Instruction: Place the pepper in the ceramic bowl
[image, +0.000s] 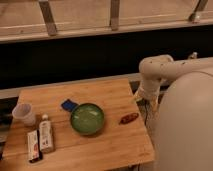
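Observation:
The small dark red pepper (129, 118) lies on the wooden table (100, 145) near its right edge, just right of the ceramic bowl. The round glossy green ceramic bowl (87, 118) sits mid-table and looks empty. My white arm bends down at the table's right edge. Its gripper (149, 103) hangs open beside that edge, up and to the right of the pepper and apart from it. The robot's body leaves the gripper in view.
A blue flat piece (69, 105) lies just up-left of the bowl. A translucent plastic cup (24, 114) stands at the left edge, with a small bottle (46, 132) and a flat packet (33, 146) in front of it. The robot's white body (185, 125) fills the right side.

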